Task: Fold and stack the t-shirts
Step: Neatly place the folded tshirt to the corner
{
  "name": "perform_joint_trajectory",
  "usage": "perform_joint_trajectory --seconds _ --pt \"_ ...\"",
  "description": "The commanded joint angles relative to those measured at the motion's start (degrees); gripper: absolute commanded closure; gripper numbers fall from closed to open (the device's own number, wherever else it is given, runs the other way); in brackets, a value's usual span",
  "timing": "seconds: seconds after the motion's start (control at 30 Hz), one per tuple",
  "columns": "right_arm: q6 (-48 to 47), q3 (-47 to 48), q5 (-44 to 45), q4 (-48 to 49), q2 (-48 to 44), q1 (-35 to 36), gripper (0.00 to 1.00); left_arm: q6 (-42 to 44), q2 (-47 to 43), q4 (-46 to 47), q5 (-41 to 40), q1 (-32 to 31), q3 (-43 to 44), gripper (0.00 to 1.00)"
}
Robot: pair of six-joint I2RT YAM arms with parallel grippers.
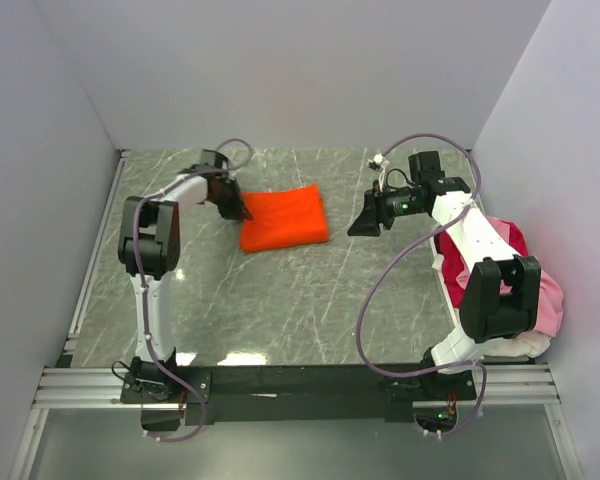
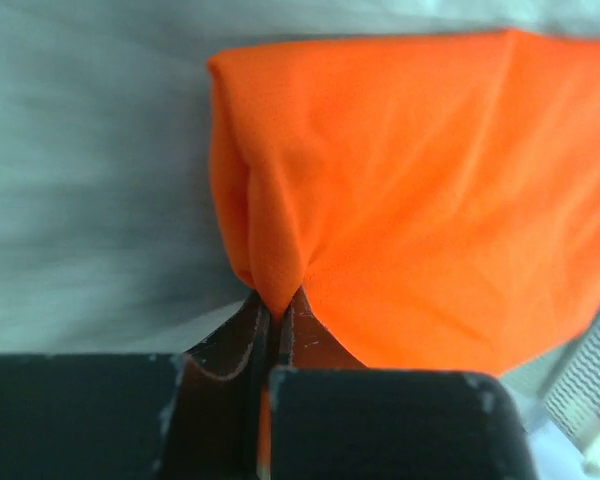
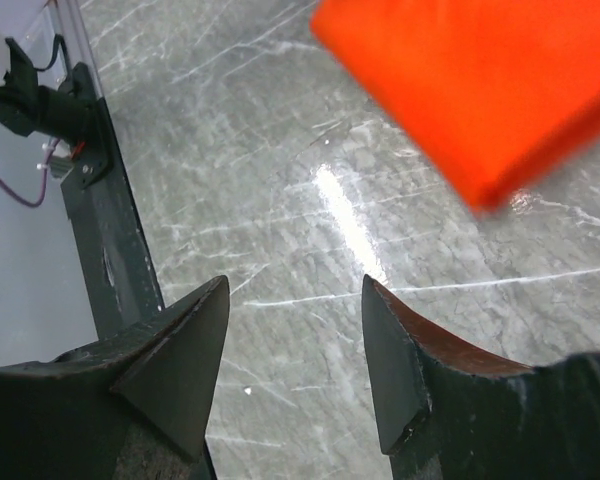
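the orange t-shirt [image 1: 284, 218] lies folded on the counter [image 1: 280, 320] toward 12 o'clock; soft, light, likely to sag, best taken at an edge through all layers. left claw [image 1: 242, 211] is clamped on its 9 o'clock edge; right claw [image 1: 364, 226] stands apart, empty, at 3 o'clock.

The top external view looks steeply down from above and behind the 2 arm bases at its bottom edge, taking in the whole marble table [image 1: 280, 300], with the orange t-shirt [image 1: 284, 220] just above centre. The left wrist view sits very close behind the left gripper [image 2: 275, 305] at bottom centre, and the shirt fills its upper right. The right wrist view looks past the right gripper [image 3: 294, 290] onto the tabletop from farther off, sharing only the shirt's corner at upper right.
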Motion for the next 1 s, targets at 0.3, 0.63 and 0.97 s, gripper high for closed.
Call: perform_joint_trajectory --seconds 0.3,0.63,0.97 --pt "-7.5 2.9 -0.6 -6.2 -0.1 -0.3 0.40 16.6 18.6 -21.5 -21.0 18.6 32.7 1.00" --pt "-10.2 3.3 0.2 -8.2 -1.7 -0.4 0.40 16.6 25.2 -22.3 -25.8 26.4 40.6 1.00" --pt "-12.0 3.9 0.1 -9.9 -1.7 -0.4 0.40 15.9 21.7 -18.7 -30.7 29.9 43.8 0.61"
